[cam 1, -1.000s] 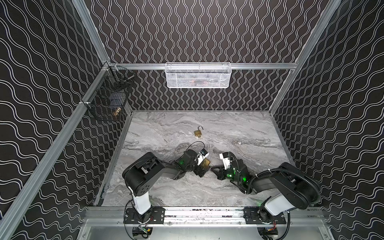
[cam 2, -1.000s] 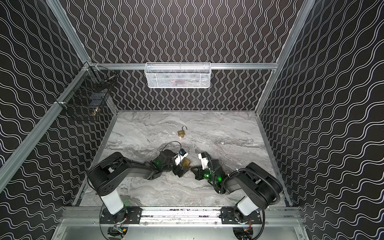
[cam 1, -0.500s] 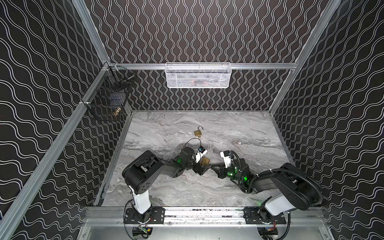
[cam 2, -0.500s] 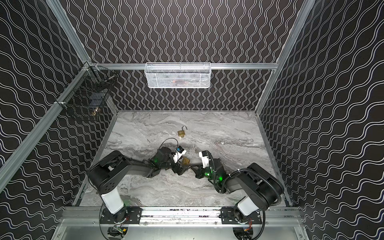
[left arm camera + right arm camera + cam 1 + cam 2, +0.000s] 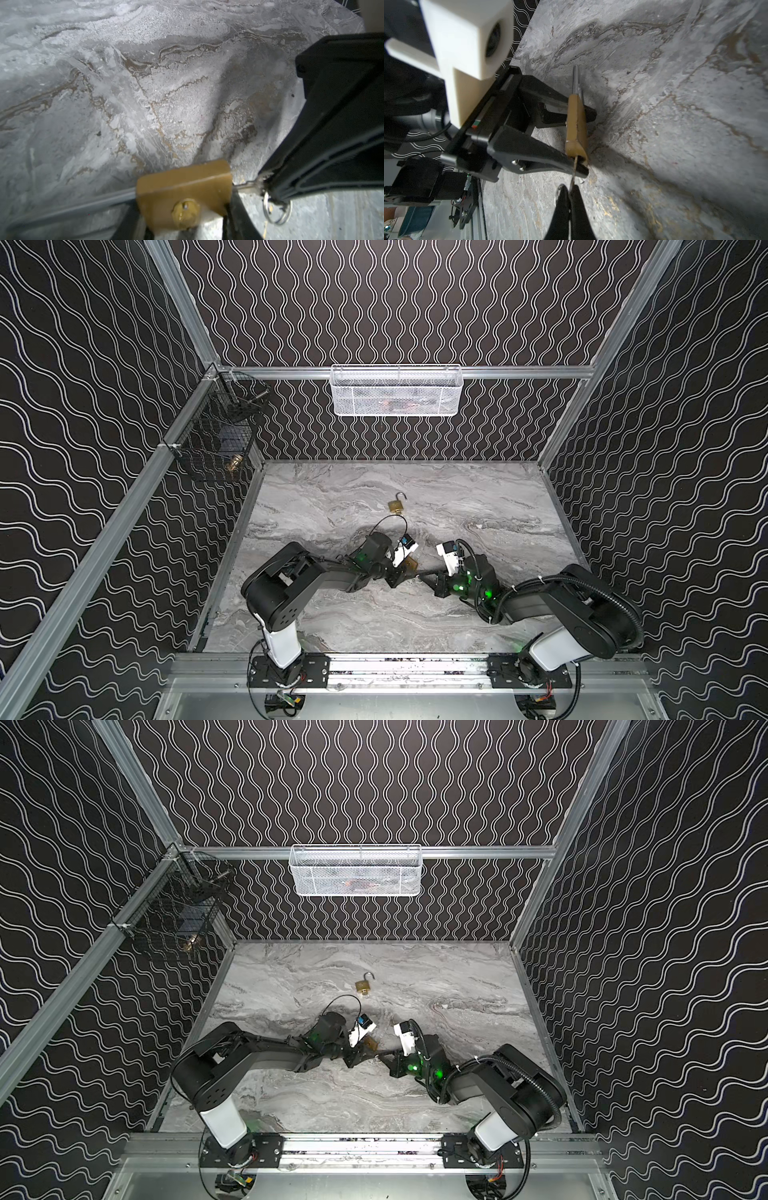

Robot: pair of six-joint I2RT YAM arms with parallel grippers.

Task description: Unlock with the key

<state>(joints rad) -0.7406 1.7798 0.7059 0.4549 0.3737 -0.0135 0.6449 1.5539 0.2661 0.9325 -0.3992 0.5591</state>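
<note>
A brass padlock (image 5: 185, 191) lies low over the marble table between the fingers (image 5: 550, 160) of my left gripper (image 5: 182, 216), which is shut on its body. Its steel shackle (image 5: 576, 81) points away from my right gripper (image 5: 572, 189). That gripper is shut on the key (image 5: 574, 168), whose blade enters the padlock's bottom end. The key ring (image 5: 276, 209) hangs beside the right fingertips. In both top views the two grippers meet at the padlock (image 5: 411, 565) (image 5: 371, 1043), near the table's middle front.
A second brass padlock (image 5: 397, 506) with an open shackle lies farther back on the table. A white mesh basket (image 5: 395, 391) hangs on the back wall and a black wire basket (image 5: 216, 439) on the left rail. The metal front rail (image 5: 395, 668) borders the table.
My left gripper's jaws have stayed shut on the padlock. Both grippers drew together, and the key now sits in the lock's end.
</note>
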